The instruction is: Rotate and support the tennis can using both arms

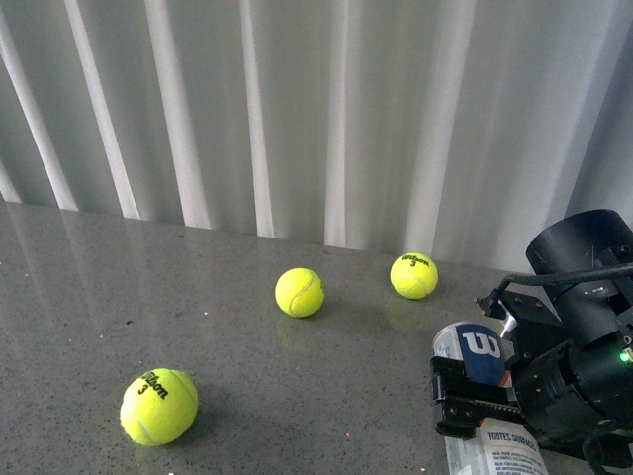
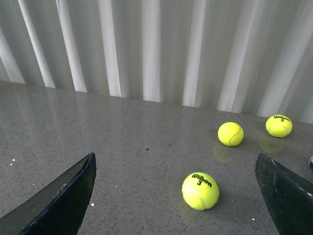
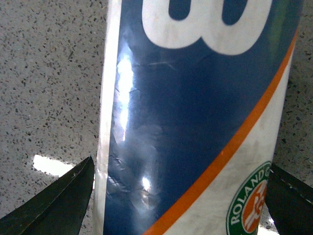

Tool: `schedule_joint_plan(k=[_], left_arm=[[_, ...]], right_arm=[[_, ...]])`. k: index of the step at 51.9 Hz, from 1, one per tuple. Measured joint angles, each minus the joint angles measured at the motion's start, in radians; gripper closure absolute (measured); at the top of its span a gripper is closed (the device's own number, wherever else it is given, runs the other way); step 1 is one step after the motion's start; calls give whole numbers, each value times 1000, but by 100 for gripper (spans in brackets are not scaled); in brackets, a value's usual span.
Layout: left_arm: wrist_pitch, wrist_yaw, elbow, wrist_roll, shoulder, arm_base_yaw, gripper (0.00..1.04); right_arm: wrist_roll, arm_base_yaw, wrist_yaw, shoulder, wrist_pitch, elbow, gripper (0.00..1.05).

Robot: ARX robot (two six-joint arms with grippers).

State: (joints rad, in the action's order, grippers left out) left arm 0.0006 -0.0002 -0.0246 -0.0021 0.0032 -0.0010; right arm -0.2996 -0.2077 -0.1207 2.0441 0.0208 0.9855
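The tennis can (image 1: 482,348), clear with a blue, white and orange label and a silver rim, is at the front right of the grey table and seems to lie with its rim end pointing away from me. My right gripper (image 1: 473,404) is open and straddles the can's middle. In the right wrist view the can (image 3: 195,112) fills the gap between the two black fingers (image 3: 58,200), and I see no clear contact. My left gripper (image 2: 175,166) is open and empty above the table, out of the front view.
Three yellow tennis balls lie loose on the table (image 1: 79,297): one at the front left (image 1: 158,406), one in the middle (image 1: 299,292), one near the can's far end (image 1: 413,275). The front-left ball (image 2: 200,191) lies ahead of my left gripper. White curtains hang behind the table.
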Motion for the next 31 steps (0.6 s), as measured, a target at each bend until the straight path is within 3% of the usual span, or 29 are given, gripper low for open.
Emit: schedule_joint_plan(k=[6,18,31], left_arm=[[0,0,0,0,0,0,7],[0,0,0,0,0,0,7],[0,0,0,0,0,0,7]], right_arm=[[0,3,7,1,-5,-3,8],[5,7,11,2,-8,-3,38],[8,11,11,-2,-10,-3,60]])
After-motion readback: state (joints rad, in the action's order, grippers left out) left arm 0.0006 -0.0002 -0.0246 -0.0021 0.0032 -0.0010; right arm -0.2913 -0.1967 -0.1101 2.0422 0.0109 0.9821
